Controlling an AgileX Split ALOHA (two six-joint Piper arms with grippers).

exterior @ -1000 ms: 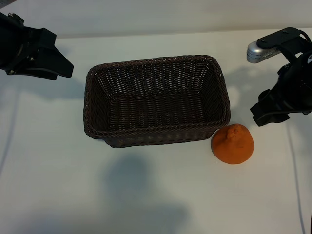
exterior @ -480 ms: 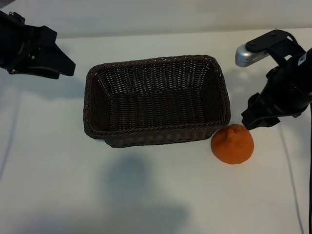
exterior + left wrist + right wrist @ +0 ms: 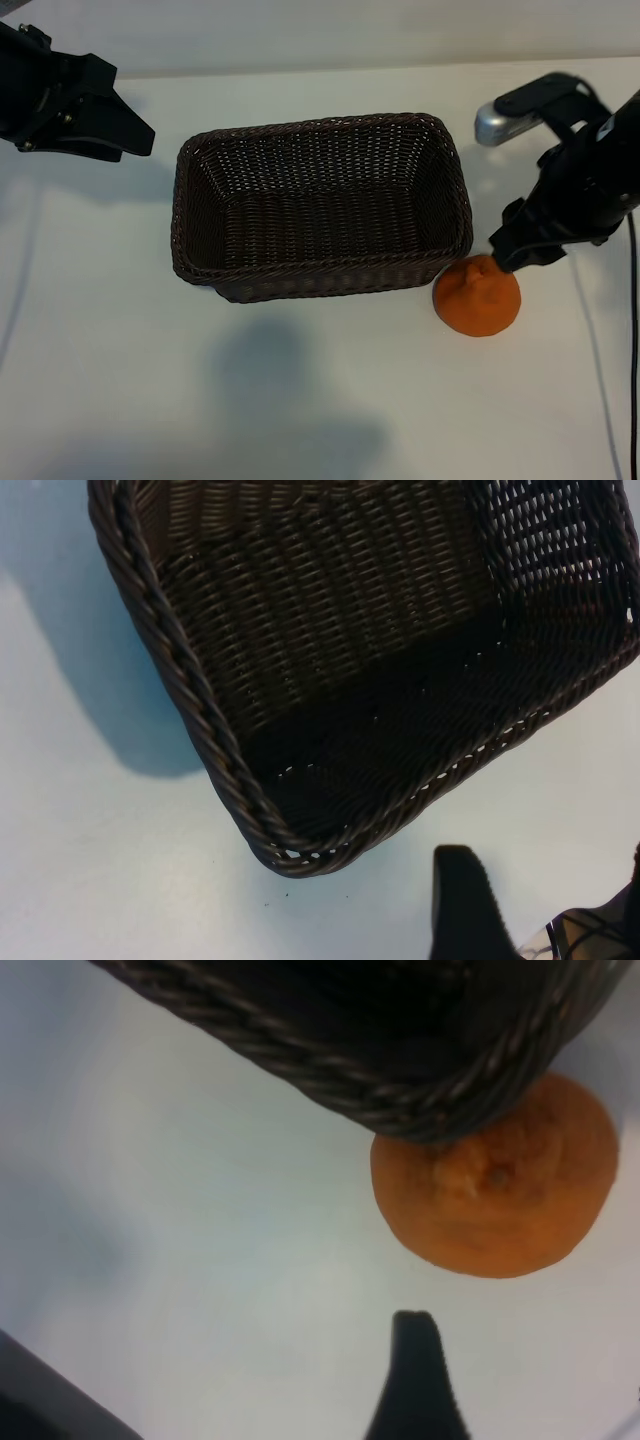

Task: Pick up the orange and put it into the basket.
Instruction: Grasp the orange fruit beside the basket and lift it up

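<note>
Beside the basket, on the table, we saw the orange upright, neck skyward. Our right gripper, jaws apart, had dropped closer; left gripper parked, apart.

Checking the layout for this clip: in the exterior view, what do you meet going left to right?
left gripper → basket → orange → right gripper, hanging over the orange's far right edge.

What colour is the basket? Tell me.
Dark-brown woven wicker basket, clearest in the exterior view.
</note>
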